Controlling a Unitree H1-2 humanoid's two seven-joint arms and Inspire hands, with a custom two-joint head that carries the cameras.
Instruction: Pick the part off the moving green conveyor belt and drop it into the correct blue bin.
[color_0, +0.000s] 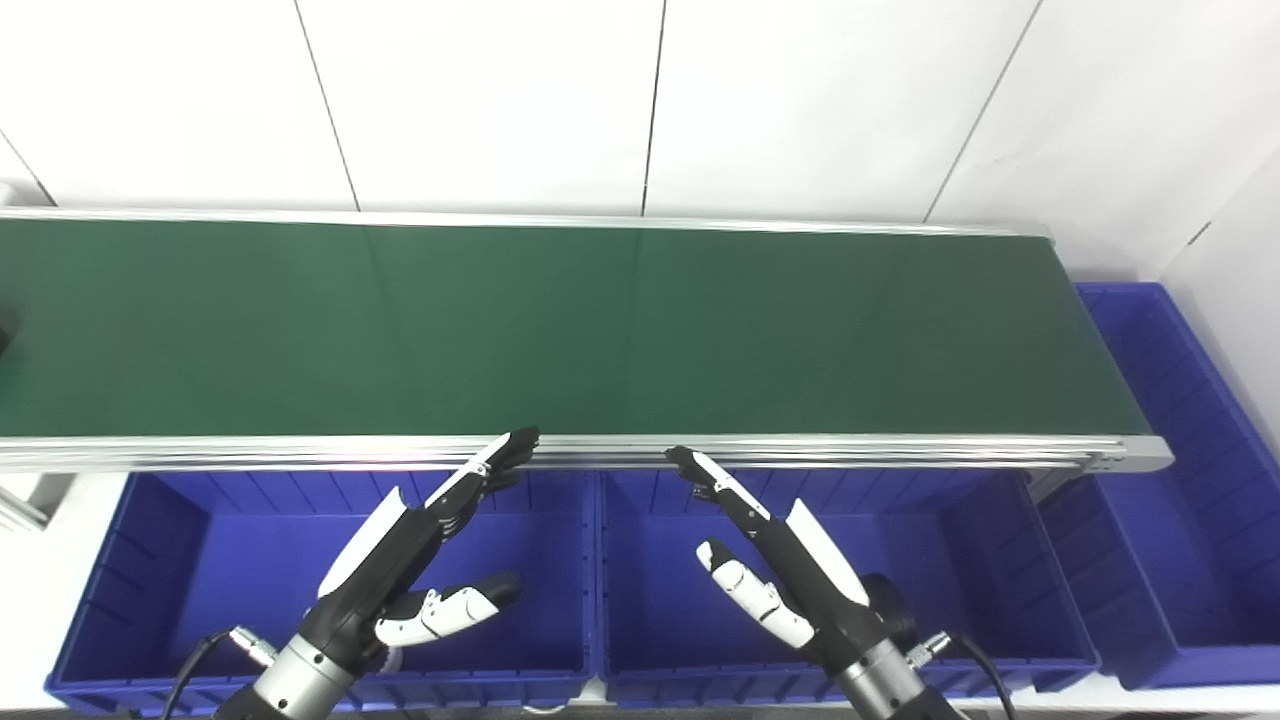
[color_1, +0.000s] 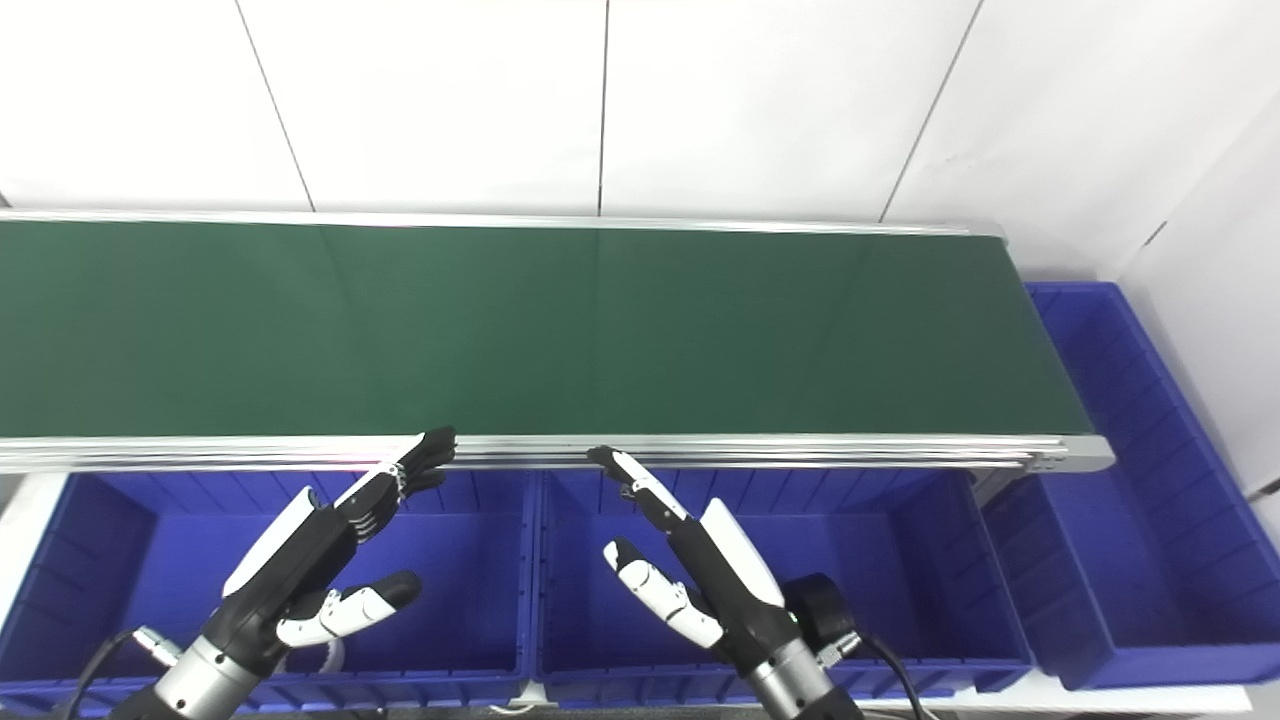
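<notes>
The green conveyor belt (color_0: 600, 330) runs across the view with no part on its visible stretch. Only a dark shape (color_0: 4, 330) shows at its far left edge, cut off by the frame. My left hand (color_0: 420, 560) hovers open over the left blue bin (color_0: 200, 560), its fingers reaching up to the belt's near rail. My right hand (color_0: 770, 560) is open too, over the middle blue bin (color_0: 650, 570), with its fingertips just below the rail. Neither hand holds anything.
A black round part (color_1: 820, 605) lies in the middle bin behind my right wrist. Something white (color_1: 330, 655) shows in the left bin under my left hand. A third blue bin (color_0: 1180, 480) stands past the belt's right end. White wall panels stand behind.
</notes>
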